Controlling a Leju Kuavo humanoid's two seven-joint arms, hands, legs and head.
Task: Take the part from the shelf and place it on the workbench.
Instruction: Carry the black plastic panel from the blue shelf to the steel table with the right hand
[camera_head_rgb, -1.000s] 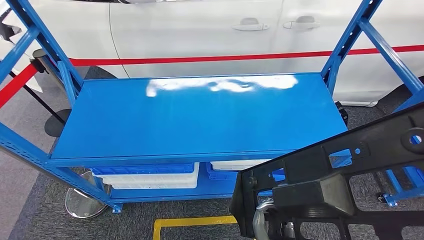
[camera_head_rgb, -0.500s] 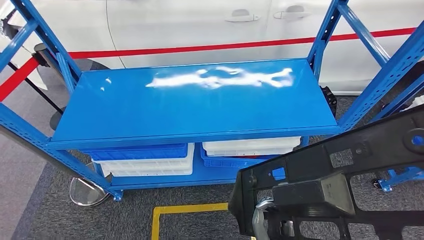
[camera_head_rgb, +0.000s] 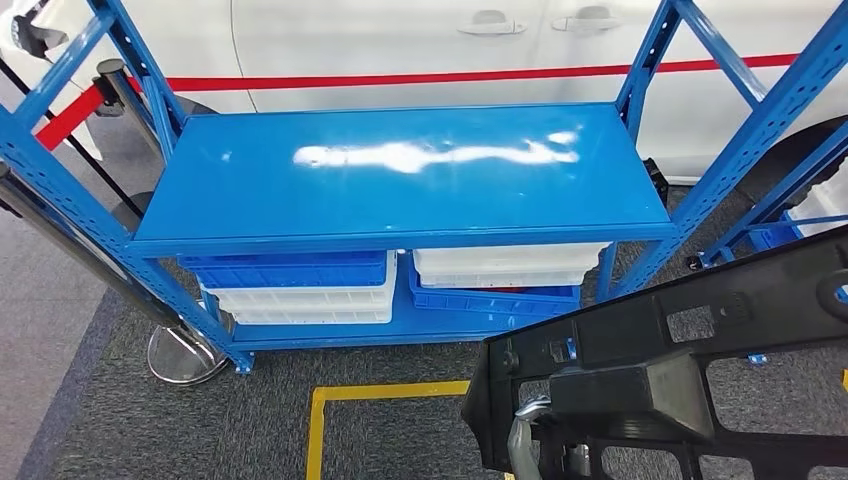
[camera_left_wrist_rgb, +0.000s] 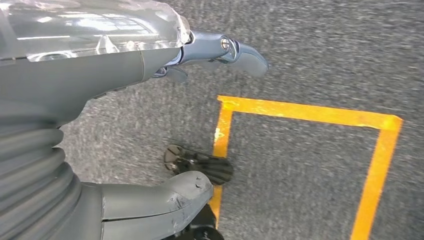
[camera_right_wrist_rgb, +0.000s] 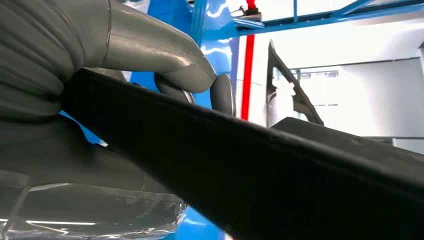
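The black part (camera_head_rgb: 680, 370) is off the shelf (camera_head_rgb: 400, 180), carried low in front of the robot over the carpet. The right hand (camera_right_wrist_rgb: 150, 55) pinches its edge between thumb and fingers (camera_right_wrist_rgb: 223, 94). The left hand (camera_left_wrist_rgb: 165, 60) hangs with fingers apart, apparently empty. The grip looks narrow for so long a part; it could pivot or slip while walking.

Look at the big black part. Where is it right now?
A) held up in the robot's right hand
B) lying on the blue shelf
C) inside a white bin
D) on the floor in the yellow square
A: the right hand grips the black part, thumb over its edge, while the blue shelf top is bare.
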